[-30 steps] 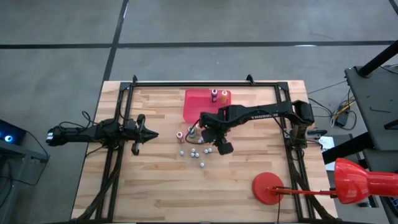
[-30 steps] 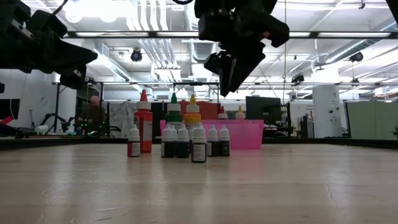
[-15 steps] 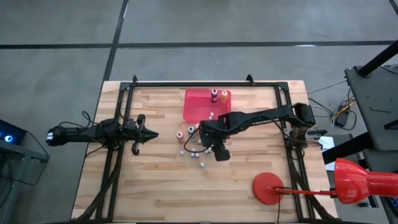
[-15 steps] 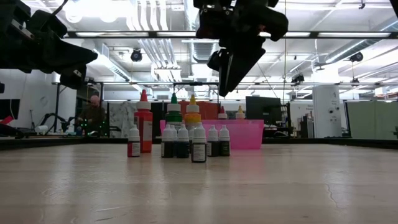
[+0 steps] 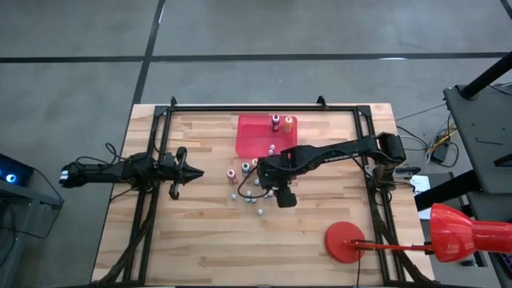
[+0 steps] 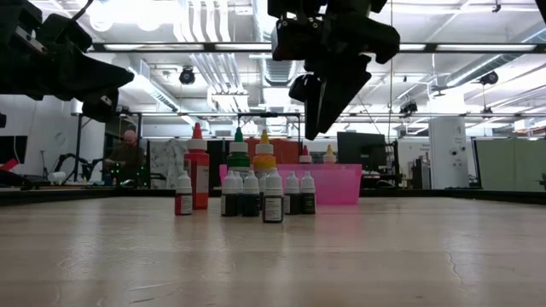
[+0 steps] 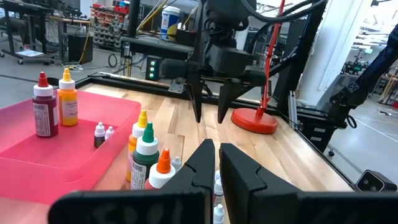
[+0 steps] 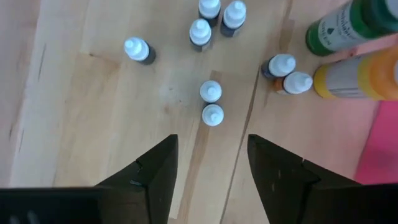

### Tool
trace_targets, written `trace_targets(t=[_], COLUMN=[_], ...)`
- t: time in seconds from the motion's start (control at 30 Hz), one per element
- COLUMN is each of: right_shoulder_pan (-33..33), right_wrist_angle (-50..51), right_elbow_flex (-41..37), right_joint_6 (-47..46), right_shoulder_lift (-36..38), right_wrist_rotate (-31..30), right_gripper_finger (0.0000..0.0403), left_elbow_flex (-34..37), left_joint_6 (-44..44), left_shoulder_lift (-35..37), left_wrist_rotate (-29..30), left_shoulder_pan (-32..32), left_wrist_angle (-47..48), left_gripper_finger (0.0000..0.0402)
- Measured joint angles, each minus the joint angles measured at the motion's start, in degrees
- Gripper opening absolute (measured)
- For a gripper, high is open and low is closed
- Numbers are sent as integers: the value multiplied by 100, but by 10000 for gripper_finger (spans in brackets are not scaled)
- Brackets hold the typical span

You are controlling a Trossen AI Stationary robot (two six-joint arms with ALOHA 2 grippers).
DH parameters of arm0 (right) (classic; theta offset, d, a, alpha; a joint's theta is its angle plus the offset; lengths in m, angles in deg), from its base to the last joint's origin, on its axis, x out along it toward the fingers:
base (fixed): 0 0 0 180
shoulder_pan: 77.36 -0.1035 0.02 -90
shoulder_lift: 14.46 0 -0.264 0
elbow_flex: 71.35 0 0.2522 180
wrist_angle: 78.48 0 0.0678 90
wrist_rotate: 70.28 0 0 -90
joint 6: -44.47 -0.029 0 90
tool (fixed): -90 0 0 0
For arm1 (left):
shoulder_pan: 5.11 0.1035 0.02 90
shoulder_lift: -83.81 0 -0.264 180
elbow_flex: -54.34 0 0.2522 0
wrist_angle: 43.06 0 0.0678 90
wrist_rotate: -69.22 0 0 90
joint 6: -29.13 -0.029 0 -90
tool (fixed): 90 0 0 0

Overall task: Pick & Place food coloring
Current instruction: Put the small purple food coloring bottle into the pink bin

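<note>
The pale plank counter (image 5: 200,232) stood in a bright workshop. Small white-capped bottles (image 8: 211,103) clustered beneath the right end effector (image 8: 210,163), its fingers spread and empty. The left end effector (image 7: 214,163) stayed clenched.

Green bottle (image 8: 345,28) and orange bottle (image 8: 360,78) cut off by the edge, tray (image 8: 382,155) only a corner, small bottles' (image 5: 254,198) colours perhaps too tiny overhead.

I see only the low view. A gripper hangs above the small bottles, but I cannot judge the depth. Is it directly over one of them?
Observer: Nearly. In the right wrist view, the open right gripper points down toward a pair of small white-capped bottles on the table, lined up with the gap between its fingers.
Operator: And where is the other arm?
Observer: From above, the left gripper waits shut at the table's left side, far from that pair.
</note>
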Motion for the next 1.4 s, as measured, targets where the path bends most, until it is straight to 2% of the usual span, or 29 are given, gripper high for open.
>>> trace_targets(t=[0.4, 0.63, 0.83, 1.4], right_shoulder_pan=[2, 24, 72, 59], right_wrist_angle=[-534, -279, 236, 94], right_elbow_flex=[-330, 77, 507, 371], right_joint_6=[-76, -458, -463, 34], right_shoulder_lift=[-2, -32, -416, -750], right_wrist_rotate=[45, 68, 61, 18], right_gripper_finger=[187, 187, 187, 187], left_elbow_flex=[0, 1, 1, 1], left_joint_6=[-2, -2, -2, -2], left_shoulder_lift=[0, 1, 0, 0], left_wrist_rotate=[-2, 0, 0, 0], left_shoulder_pan=[1, 1, 2, 2], left_wrist_angle=[0, 0, 0, -3], left_gripper_finger=[0, 0, 0, 0])
